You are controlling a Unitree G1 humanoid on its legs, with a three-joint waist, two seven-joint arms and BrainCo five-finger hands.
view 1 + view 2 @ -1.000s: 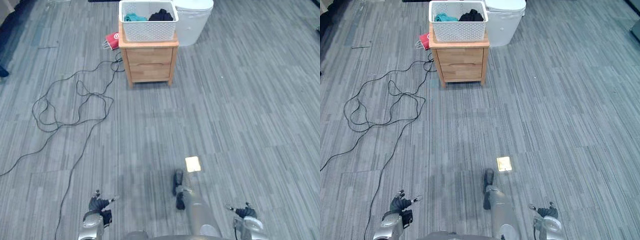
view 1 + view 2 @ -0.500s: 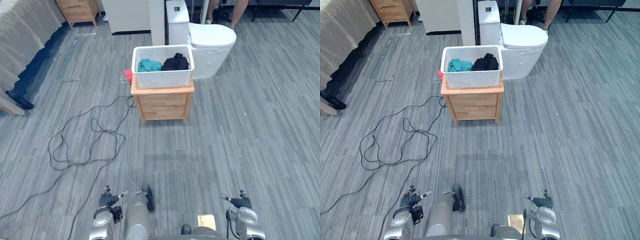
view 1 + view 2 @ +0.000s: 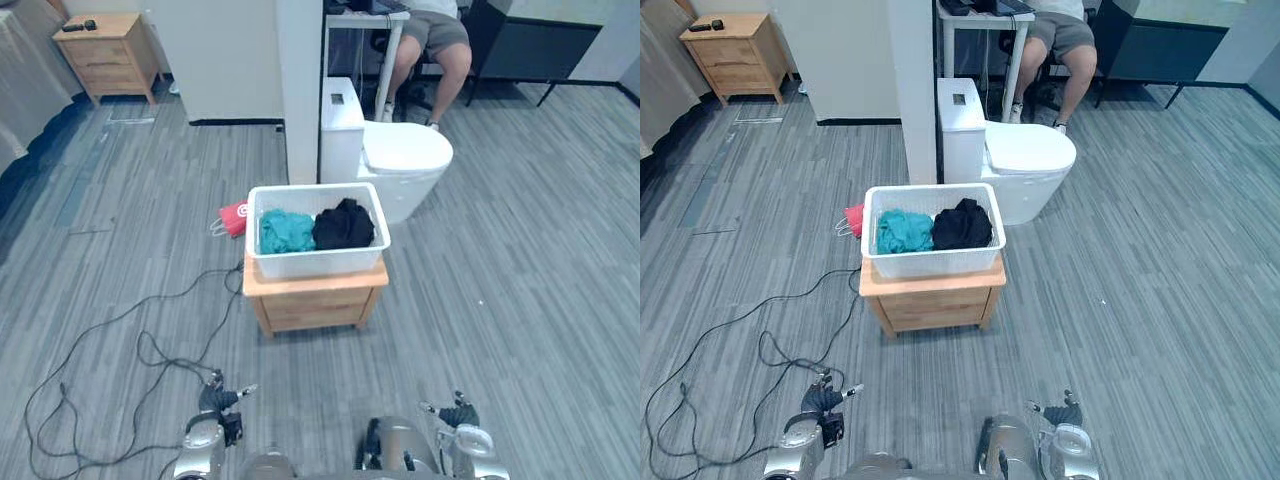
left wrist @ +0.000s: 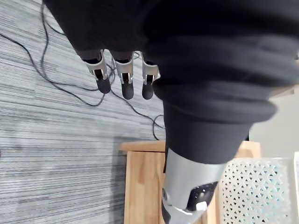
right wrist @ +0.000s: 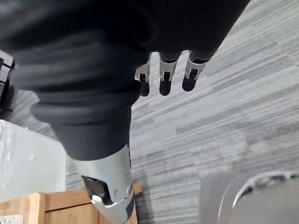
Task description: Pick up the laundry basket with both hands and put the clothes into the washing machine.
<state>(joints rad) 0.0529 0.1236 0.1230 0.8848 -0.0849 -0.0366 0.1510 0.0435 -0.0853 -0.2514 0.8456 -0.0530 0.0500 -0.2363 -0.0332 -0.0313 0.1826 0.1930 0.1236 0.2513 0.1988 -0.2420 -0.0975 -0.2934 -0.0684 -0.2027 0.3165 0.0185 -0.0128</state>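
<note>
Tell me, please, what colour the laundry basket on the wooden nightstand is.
The laundry basket is white, clearest in the left eye view.

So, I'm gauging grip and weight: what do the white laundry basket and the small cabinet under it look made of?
Laundry basket: probably moulded plastic, matt white, its walls pierced in a regular lattice. Cabinet: wood or wood veneer, light honey colour, smooth drawer fronts; which, I cannot tell.
</note>
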